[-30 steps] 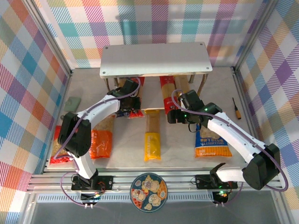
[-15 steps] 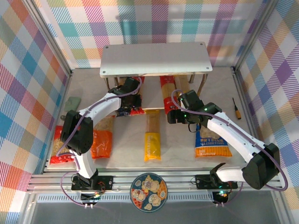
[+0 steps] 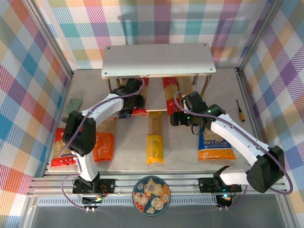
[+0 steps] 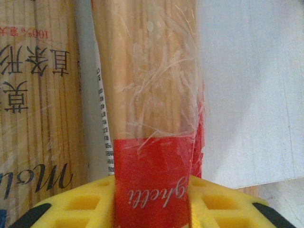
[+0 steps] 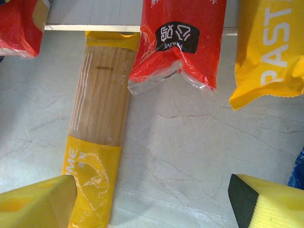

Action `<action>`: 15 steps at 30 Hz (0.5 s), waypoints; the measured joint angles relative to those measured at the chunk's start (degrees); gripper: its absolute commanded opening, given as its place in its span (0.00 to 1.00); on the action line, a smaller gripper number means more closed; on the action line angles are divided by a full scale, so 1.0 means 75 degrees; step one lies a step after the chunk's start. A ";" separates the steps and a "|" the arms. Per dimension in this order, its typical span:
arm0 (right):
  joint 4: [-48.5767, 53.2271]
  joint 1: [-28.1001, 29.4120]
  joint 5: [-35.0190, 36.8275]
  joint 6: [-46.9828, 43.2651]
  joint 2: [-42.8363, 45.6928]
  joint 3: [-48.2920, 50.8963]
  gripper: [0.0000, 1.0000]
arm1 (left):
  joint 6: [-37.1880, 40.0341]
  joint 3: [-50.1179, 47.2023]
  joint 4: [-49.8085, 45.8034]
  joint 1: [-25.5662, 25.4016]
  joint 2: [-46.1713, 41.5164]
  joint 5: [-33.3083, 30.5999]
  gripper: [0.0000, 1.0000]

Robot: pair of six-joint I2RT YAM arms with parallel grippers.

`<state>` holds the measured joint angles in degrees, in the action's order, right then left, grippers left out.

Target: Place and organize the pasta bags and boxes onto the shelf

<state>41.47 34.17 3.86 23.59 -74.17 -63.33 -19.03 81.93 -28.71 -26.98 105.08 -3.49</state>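
fingers (image 4: 228, 209) of the left gripper (image 4: 152, 211) flank a red spaghetti pack (image 4: 152, 185) that runs straight ahead; whether they pinch it i cannot tell. a tan-brown pack (image 4: 38, 118) lies just left of it. the right gripper (image 5: 152, 199) gapes wide and holds nothing. 1 yellow pack (image 5: 95, 142) lies by its left finger, and a second red pack (image 5: 178, 42) lies ahead, reaching under the shelf (image 3: 156, 59).

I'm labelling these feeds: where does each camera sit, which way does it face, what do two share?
Top external: above, behind the bases, looking down on the pale grey shelf board; left arm, right arm whole.
Left wrist: faces along a clear red-banded spaghetti pack; yellow jaws below.
Right wrist: looks down at a clear yellow-ended spaghetti pack; yellow jaws apart.
Shared: that pack, with top external.
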 measured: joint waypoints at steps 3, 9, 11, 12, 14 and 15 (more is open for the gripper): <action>0.0000 0.0000 0.0000 0.0003 0.0000 0.0000 0.84 | -0.0006 0.0000 0.0003 0.0012 0.0000 -0.0003 0.61; 0.0000 0.0000 0.0003 0.0029 0.0003 0.0000 0.84 | -0.0058 0.0000 0.0012 0.0015 0.0000 0.0000 0.67; 0.0000 0.0006 0.0006 0.0032 0.0006 0.0000 0.84 | -0.0058 0.0000 0.0038 0.0017 -0.0003 0.0003 0.69; 0.0000 0.0006 0.0003 0.0044 0.0006 0.0000 0.84 | -0.0052 0.0000 0.0044 0.0017 -0.0003 0.0012 0.70; 0.0000 0.0023 0.0006 0.0064 0.0006 0.0000 0.84 | -0.0044 -0.0006 0.0055 0.0017 -0.0009 0.0061 0.72; 0.0000 0.0035 0.0006 0.0085 0.0006 0.0000 0.84 | -0.0026 -0.0017 0.0055 0.0017 -0.0020 0.0082 0.72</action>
<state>41.47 34.44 3.90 24.23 -74.13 -63.33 -19.22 81.80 -28.29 -26.85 104.92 -2.87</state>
